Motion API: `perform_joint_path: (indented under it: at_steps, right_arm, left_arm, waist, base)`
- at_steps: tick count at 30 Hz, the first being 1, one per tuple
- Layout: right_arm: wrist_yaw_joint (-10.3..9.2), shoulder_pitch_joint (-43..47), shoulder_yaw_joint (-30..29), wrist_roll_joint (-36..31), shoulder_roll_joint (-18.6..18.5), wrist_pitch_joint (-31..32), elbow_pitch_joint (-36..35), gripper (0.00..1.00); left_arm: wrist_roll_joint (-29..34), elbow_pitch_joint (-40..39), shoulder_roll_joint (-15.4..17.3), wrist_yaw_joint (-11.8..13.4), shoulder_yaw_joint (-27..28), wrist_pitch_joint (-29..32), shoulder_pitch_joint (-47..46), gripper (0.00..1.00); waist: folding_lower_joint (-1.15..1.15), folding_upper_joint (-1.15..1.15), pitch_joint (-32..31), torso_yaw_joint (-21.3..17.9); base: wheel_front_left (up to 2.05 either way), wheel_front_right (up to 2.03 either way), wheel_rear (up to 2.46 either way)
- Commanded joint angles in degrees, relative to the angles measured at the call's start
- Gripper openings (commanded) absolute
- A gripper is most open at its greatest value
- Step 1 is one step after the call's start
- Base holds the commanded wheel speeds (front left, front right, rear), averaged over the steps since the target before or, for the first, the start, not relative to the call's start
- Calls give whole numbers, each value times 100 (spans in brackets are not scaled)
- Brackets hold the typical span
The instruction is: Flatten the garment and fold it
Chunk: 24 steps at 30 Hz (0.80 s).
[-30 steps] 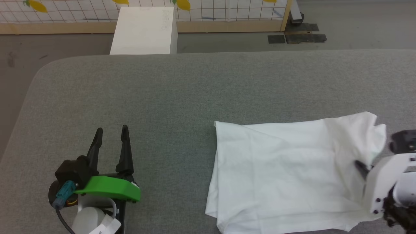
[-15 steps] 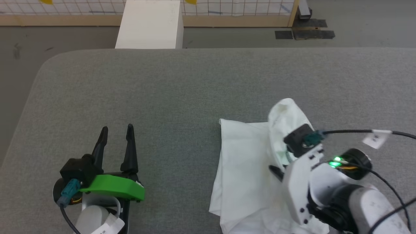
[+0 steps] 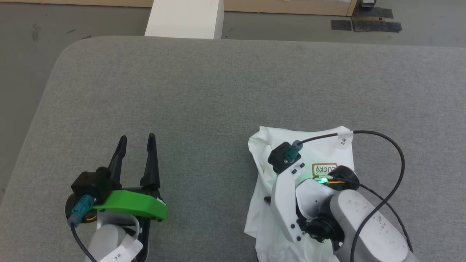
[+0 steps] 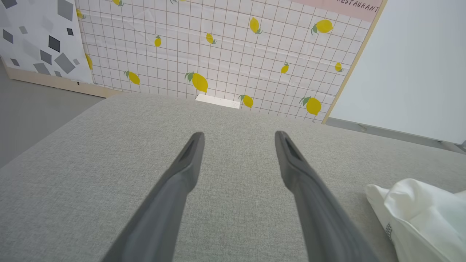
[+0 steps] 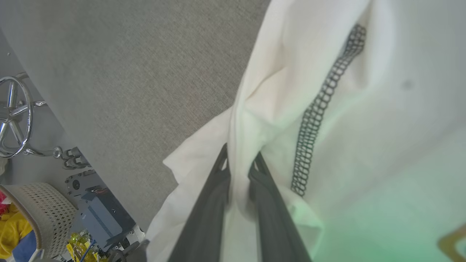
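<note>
Mid-fold, I'd say: my right gripper (image 5: 240,154) clamps the garment (image 3: 327,153) near the front edge of the desk (image 3: 218,91); next I lay it flat, while my left gripper (image 3: 137,137) idles, fingers apart.

Garment (image 5: 382,127) fold tight between the jaws

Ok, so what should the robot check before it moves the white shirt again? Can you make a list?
1. Right gripper holding the garment: ok, cloth is pinched between its fingers.
2. Left gripper free: ok, it is open, holds nothing and sits apart from the garment.
3. Garment flat: not ok, it is bunched and folded over itself.
4. Room to spread it: ok, plenty of grey table beyond it and on the left.
5. Whole garment on the table: cannot tell, the right arm covers its near part.
</note>
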Motion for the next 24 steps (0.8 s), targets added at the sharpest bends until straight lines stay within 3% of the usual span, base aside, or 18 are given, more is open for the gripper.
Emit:
perform_joint_path:
  at_steps: [1,6,12,18,24]
  right_arm:
    - [-9,-118,23,75,54,-108,87,100]
    - [-9,-177,-51,276,104,-576,33,100]
    - [-9,-29,-559,445,40,-1813,-864,100]
    - [-9,501,-1412,531,-91,-3317,-1578,100]
    - [-9,1237,-2334,864,18,-3997,-1561,100]
  left_arm:
    - [-11,27,-15,22,3,-26,-108,100]
    - [-18,42,-15,41,18,-26,-53,100]
    - [9,-18,-15,70,79,-26,33,100]
    - [43,-121,-15,75,154,-26,90,100]
    - [55,-152,-15,76,167,-26,120,100]
  waist:
    - [0,0,5,10]
    - [0,0,-68,-34]
    - [0,0,-174,-212]
    - [0,0,-276,-471]
    - [0,0,-367,-665]
  base:
    - [0,0,0]
    - [0,0,0]
    - [0,0,0]
    - [0,0,0]
    - [0,0,0]
